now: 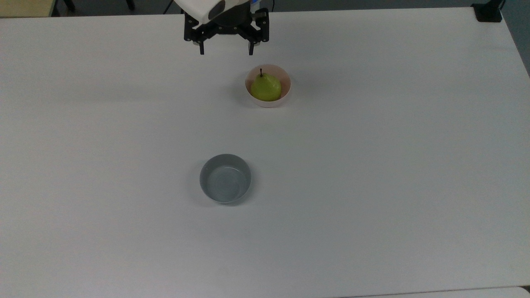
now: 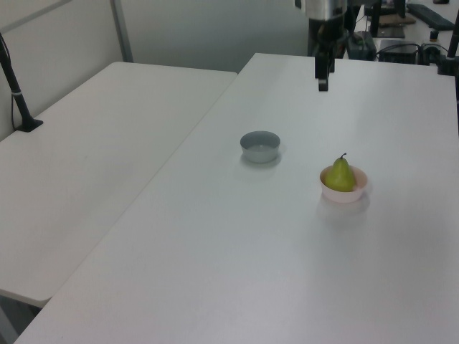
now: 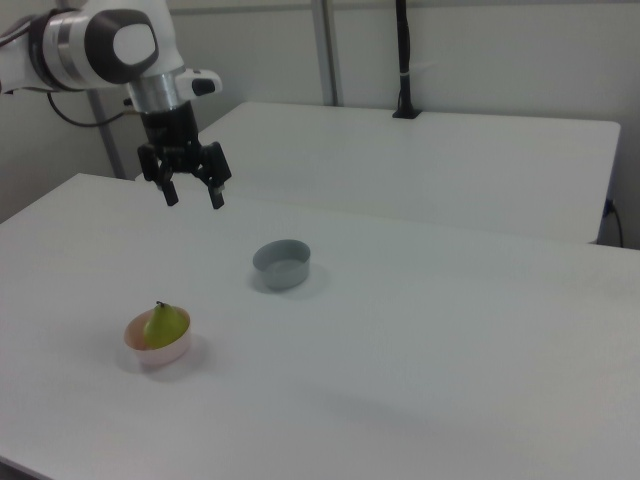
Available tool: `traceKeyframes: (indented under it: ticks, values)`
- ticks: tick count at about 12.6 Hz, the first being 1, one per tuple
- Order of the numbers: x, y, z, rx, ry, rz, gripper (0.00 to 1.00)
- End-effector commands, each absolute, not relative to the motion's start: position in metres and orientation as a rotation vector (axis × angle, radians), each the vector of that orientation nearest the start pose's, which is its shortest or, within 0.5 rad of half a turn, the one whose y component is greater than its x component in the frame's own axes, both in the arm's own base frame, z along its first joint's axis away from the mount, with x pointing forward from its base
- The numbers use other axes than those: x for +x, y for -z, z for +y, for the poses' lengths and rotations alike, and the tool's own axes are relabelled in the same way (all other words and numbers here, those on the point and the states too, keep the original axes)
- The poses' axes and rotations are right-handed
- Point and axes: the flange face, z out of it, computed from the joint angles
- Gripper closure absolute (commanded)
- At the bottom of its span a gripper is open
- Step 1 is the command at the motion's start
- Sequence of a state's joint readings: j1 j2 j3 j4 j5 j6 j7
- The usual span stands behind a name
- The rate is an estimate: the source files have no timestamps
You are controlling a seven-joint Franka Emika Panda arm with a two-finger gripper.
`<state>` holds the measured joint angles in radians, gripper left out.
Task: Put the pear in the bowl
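No brand, label or writing is legible on any object. The pear [image 1: 266, 87] sits upright, stem up, inside the pale pink bowl [image 1: 285, 89], which hides its lower body behind the near wall in the left and right views. The gripper [image 1: 226, 52] hangs above the white table [image 1: 372, 165], fingers spread wide and holding nothing, at about 10 o'clock from the bowl in the top view and well apart from it. The arm above the gripper is cut off by the top view's upper edge. A grey bowl [image 1: 225, 178] stands at about 7 o'clock from the pink bowl, well apart.
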<state>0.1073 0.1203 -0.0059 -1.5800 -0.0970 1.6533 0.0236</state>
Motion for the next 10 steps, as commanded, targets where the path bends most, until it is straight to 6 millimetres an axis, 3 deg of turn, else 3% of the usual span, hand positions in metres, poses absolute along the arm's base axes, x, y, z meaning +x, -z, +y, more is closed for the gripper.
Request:
traceKeyframes:
  ticks: [1,4,10]
  values:
    - [0.581,-0.587,0.035,-3.229,-0.026,-0.058,0.00]
    - [0.571,-0.611,0.009,-3.180,0.033,0.010,0.00]
    - [0.568,-0.617,-0.002,-3.189,0.050,0.034,0.00]
